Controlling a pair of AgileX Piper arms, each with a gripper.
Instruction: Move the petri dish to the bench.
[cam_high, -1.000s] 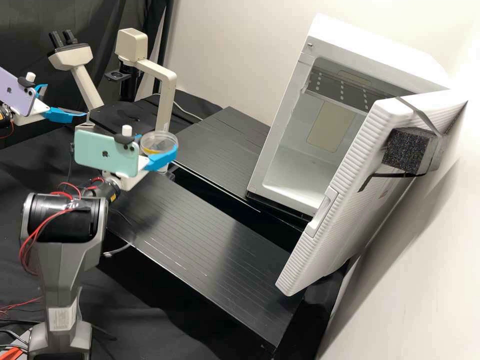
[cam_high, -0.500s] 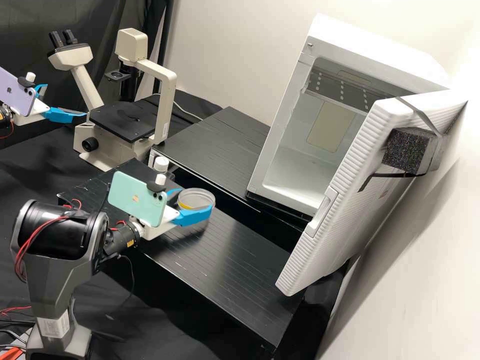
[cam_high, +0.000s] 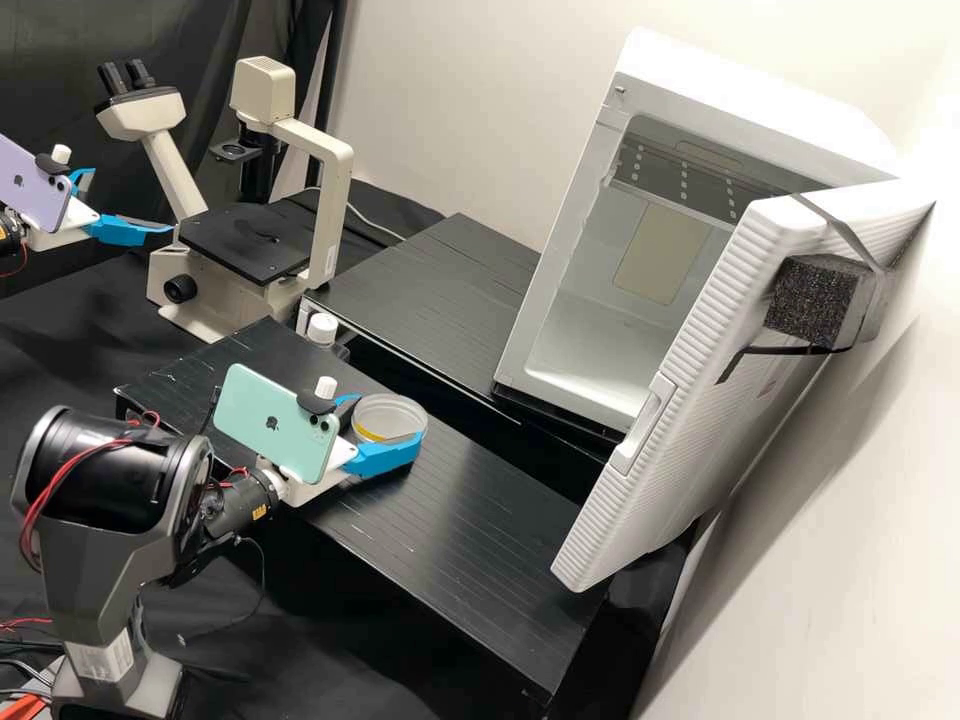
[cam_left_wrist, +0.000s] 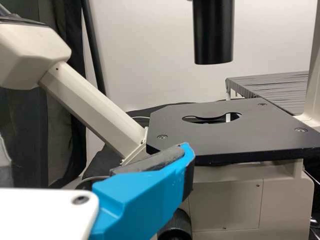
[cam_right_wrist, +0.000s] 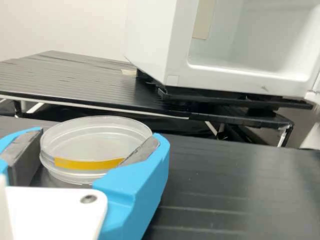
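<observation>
While your right hand (cam_high: 387, 422) is closed on one petri dish (cam_right_wrist: 95, 145), clear, round, with a yellow strip (cam_right_wrist: 87, 164) on its side, you have it over the near black tabletop (cam_high: 490, 520), contact beneath not discernible. Your left hand (cam_high: 131, 201): one, set wide, near one beige microscope (cam_high: 327, 210) with black stage (cam_left_wrist: 220, 135).

Dark grey arm (cam_high: 90, 570), black joint drum (cam_high: 105, 480), red cables (cam_high: 48, 485). White plate (cam_right_wrist: 47, 212), screw (cam_right_wrist: 89, 199), blue fingers (cam_right_wrist: 137, 187), grey pads (cam_right_wrist: 142, 151), maybe rubber
</observation>
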